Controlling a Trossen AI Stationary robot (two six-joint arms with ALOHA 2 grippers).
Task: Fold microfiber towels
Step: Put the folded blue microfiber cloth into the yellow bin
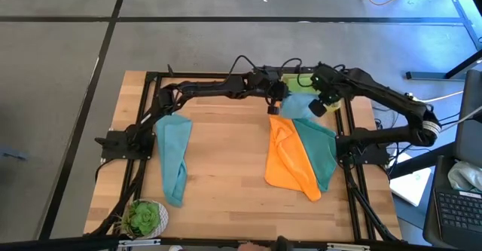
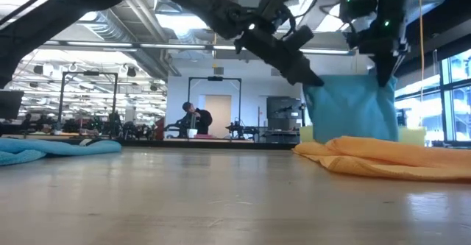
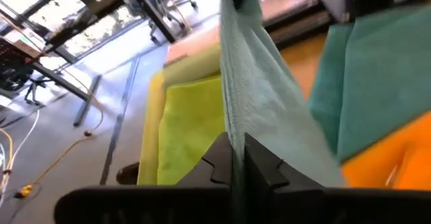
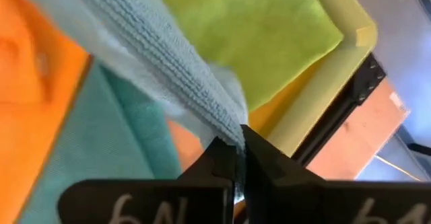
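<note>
A light blue towel [image 2: 346, 111] hangs spread between my two grippers at the table's far right. My left gripper [image 1: 275, 104] is shut on one upper corner and my right gripper [image 1: 320, 106] on the other. Below and in front of it an orange towel [image 1: 288, 157] lies crumpled on the table, partly over a teal towel [image 1: 322, 149]. A lime green towel [image 3: 192, 120] lies in the yellow tray [image 4: 316, 109] behind them. Another light blue towel [image 1: 173, 153] lies bunched lengthwise at the table's left. My left gripper pinches the towel's upper corner [image 3: 234, 126] between its two fingers, slanting down from the table's left. The cloth runs away taut along its top edge and hangs below. My right gripper pinches the opposite upper corner [image 4: 229, 126] between its fingertips, coming from above and pointing steeply down. Bunched layers of cloth sit in the pinch. The towel hangs below the fingers; whether its lower edge [image 2: 346, 137] rests on the orange towel I cannot tell.
A small potted green plant [image 1: 144, 218] stands at the near left corner. Black frame rails [image 1: 188, 75] run round the wooden table [image 1: 226, 183]. Bare wood lies between the left towel and the orange one.
</note>
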